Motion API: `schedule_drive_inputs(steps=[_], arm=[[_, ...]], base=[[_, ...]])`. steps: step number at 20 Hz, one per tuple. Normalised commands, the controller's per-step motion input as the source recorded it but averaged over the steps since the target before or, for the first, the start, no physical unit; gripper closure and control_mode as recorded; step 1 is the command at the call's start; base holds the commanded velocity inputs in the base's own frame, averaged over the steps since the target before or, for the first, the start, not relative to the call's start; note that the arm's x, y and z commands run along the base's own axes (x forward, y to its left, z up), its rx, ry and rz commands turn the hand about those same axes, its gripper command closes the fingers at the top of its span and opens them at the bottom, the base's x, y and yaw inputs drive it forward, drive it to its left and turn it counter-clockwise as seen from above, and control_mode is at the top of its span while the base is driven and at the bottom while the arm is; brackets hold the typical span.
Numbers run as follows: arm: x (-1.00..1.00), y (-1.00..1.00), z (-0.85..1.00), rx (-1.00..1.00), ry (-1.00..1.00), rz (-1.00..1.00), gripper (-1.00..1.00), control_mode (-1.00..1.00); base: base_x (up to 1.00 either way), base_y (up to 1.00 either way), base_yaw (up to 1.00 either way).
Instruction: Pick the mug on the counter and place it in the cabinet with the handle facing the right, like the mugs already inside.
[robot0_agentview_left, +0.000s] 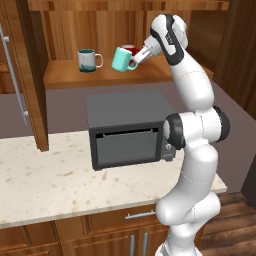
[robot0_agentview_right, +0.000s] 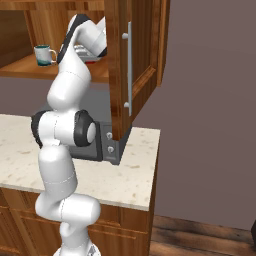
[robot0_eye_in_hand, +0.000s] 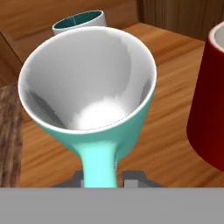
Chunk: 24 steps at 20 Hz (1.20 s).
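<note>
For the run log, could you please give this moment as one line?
stage: placing | gripper: at handle | mint-turquoise mug: tilted over wooden cabinet shelf | neighbours: red mug, white-teal mug

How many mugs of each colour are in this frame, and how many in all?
Turquoise mug: 1
Red mug: 1
White mug with teal pattern: 1
Total: 3 mugs

I see the mint-turquoise mug (robot0_agentview_left: 121, 59) tilted on the cabinet (robot0_agentview_left: 100, 75) shelf, its handle (robot0_eye_in_hand: 99, 164) toward me, between the patterned mug (robot0_agentview_left: 87, 60) and red mug (robot0_eye_in_hand: 210, 96).
</note>
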Motion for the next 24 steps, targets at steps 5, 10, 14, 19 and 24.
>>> schedule_drive_inputs(steps=[5,10,14,19,24], arm=[[0.02,0.00,-0.19,-0.07,0.00,0.08,-1.00,-1.00],[0.00,0.00,-0.13,-0.07,0.00,0.06,-1.00,-1.00],[0.00,0.00,-0.06,-0.05,0.00,0.06,-1.00,-1.00],[0.00,0.00,0.00,-0.01,-0.01,0.06,-1.00,-1.00],[0.00,0.00,0.04,0.00,-0.05,0.06,-1.00,-1.00]], base=[[0.00,0.00,0.00],[0.00,0.00,0.00],[0.00,0.00,0.00],[0.00,0.00,0.00],[0.00,0.00,0.00]])
